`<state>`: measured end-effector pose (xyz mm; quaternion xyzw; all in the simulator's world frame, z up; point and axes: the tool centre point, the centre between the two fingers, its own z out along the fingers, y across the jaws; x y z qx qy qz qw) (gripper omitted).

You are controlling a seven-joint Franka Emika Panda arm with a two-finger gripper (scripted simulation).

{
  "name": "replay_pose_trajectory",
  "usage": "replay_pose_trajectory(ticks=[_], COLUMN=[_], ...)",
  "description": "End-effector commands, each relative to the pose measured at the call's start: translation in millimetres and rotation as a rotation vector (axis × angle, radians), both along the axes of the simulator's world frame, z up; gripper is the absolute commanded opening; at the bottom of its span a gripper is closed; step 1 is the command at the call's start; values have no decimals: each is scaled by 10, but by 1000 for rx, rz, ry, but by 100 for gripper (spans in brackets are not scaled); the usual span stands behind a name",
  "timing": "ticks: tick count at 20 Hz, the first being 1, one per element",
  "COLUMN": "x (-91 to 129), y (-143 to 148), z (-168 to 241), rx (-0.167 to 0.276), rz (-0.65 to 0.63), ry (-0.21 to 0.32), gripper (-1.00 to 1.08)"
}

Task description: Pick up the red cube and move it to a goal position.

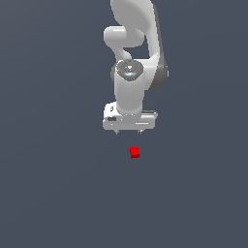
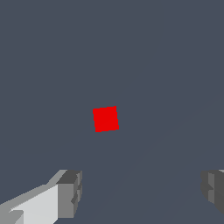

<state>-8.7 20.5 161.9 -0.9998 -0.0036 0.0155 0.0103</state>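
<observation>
The white gripper (image 1: 129,131) was seen pointing downward above a plain dark grey surface (image 1: 48,193), its fingers (image 2: 70,192) spread wide apart and nothing held between them. The red cube (image 1: 134,153) was found lying on that surface, just below the gripper in the exterior view and slightly toward that view's right, apart from the fingertips. In the wrist view the red cube (image 2: 106,118) was shown slightly rotated, clear of both grey finger pads. No edges or corners of the surface were visible.
</observation>
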Motion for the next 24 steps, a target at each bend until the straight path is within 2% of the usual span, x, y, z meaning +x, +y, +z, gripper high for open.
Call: replay_pose_trajectory(ticks=[1,9,24], x=[0,36,244], y=[0,49,290], z=[0,-210,-1241], rx=[0,-2,-15], rz=[0,19,113], ry=[0,-5,-28], gripper=[100,100,100])
